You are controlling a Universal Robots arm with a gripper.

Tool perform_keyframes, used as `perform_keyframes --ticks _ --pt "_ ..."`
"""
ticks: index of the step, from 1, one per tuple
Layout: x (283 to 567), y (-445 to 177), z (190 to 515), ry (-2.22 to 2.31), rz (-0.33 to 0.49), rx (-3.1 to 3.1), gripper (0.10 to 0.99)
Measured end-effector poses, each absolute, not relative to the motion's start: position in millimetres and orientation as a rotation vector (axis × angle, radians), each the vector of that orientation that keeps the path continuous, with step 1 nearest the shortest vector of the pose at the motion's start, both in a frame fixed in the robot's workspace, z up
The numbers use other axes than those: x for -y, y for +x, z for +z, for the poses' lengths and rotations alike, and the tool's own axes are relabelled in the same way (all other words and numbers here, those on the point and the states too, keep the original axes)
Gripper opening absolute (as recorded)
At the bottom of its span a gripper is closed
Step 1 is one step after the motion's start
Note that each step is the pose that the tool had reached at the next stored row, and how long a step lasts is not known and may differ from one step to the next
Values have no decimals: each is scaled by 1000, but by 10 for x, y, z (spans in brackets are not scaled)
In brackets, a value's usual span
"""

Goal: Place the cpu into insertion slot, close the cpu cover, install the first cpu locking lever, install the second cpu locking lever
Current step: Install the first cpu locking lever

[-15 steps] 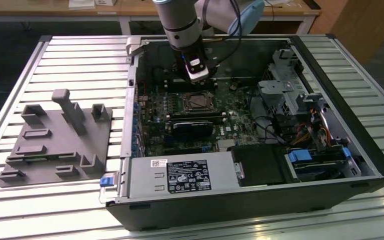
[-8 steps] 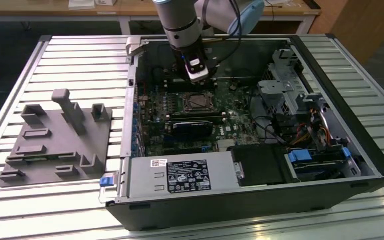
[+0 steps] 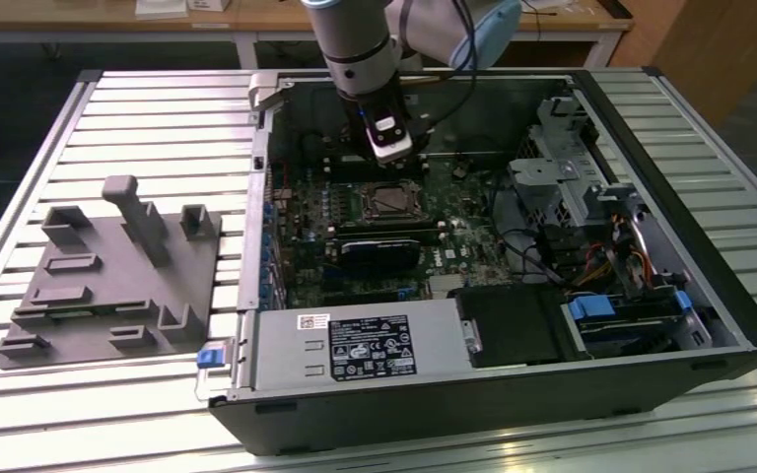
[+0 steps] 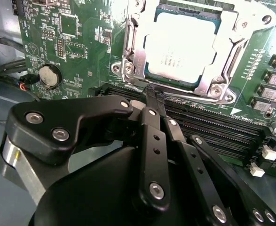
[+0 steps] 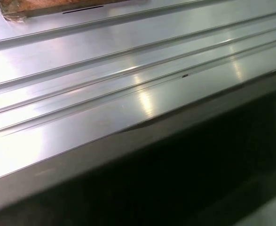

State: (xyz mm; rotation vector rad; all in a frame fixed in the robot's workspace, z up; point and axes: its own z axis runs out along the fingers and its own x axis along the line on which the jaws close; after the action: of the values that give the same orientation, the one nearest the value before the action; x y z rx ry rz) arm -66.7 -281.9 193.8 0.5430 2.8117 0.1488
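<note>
Already the cpu [image 4: 182, 44] lies seated on the green board [image 4: 76, 42], framed by the lowered cover [image 4: 132, 52]. The end effector [image 4: 153, 96] hovers clenched just beside the cover's edge. Any sideways drift could likely scrape the board or jar the cover.

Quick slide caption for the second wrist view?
Shut black gripper hovers beside the pale silvery square cpu, framed by the thin silver metal cpu cover.
</note>
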Motion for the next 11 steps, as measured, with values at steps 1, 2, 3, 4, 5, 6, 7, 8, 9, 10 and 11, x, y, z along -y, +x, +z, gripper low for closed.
perform_keyframes --ticks 1,2,3,4,5,6,7,8,9,10,11 --pt "2821 -666 1937 544 149 -2812 106" --pt "2822 -667 1937 544 149 -2811 106" --pt "2823 -667 1935 545 149 -2811 106" --pt "2824 -667 1933 546 148 -2811 106" --pt "2825 -667 1932 546 148 -2811 106" --pt "2828 -666 1931 547 148 -2811 106" --pt "2830 -666 1930 547 148 -2811 106" --pt "2832 -666 1929 548 147 -2810 106" --pt "2834 -666 1928 549 147 -2810 106" --pt "2836 -666 1926 550 147 -2810 106" --pt "2838 -666 1923 550 147 -2810 106"
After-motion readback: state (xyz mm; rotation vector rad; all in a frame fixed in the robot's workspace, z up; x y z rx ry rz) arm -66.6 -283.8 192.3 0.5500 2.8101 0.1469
